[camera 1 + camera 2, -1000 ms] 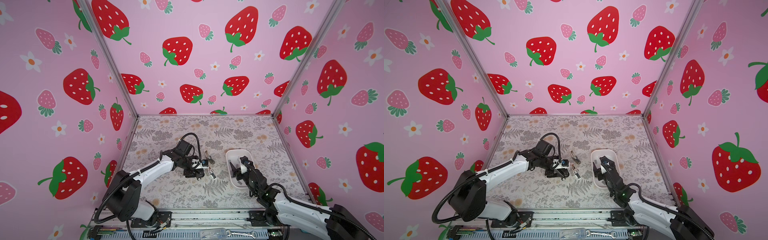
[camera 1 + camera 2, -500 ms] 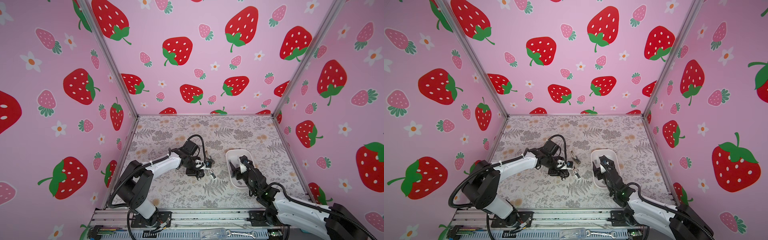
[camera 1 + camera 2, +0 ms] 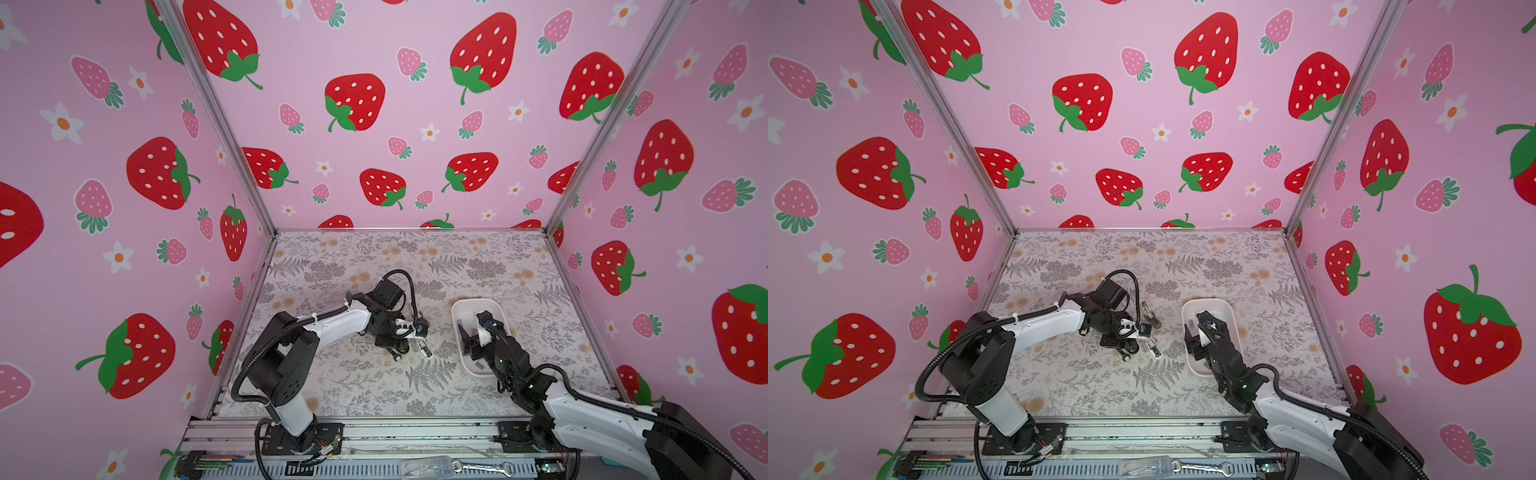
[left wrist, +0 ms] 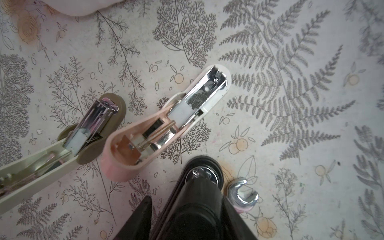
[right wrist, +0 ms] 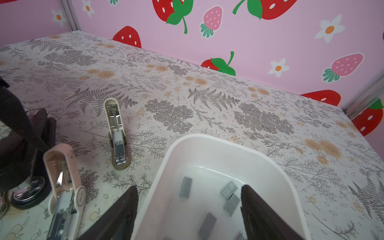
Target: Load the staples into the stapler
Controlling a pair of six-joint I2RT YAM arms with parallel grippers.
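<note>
The black stapler (image 4: 199, 199) lies on the floral mat with its silver nose (image 4: 202, 173) pointing away from the wrist. My left gripper (image 4: 188, 216) straddles it, one finger (image 4: 141, 218) on each side. A thin strip of mat shows between that finger and the stapler. In both top views this gripper (image 3: 392, 345) (image 3: 1121, 347) sits low at mid-table. Several grey staples (image 5: 185, 187) lie in the white tray (image 5: 187, 141). My right gripper (image 5: 189, 187) hangs open over the tray's left side, one finger (image 5: 122, 209) outside it and the other inside, holding nothing.
A pink stapler (image 4: 145, 137) and a beige one (image 4: 91, 128) lie opened beside the black stapler. The open silver end of a wrench lies beside its nose. The tray (image 3: 457, 316) stands right of centre. Pink walls enclose three sides.
My left arm has swung in and its gripper has shifted slightly right and down over the black stapler, its jaws narrowing. The right arm has not moved.
</note>
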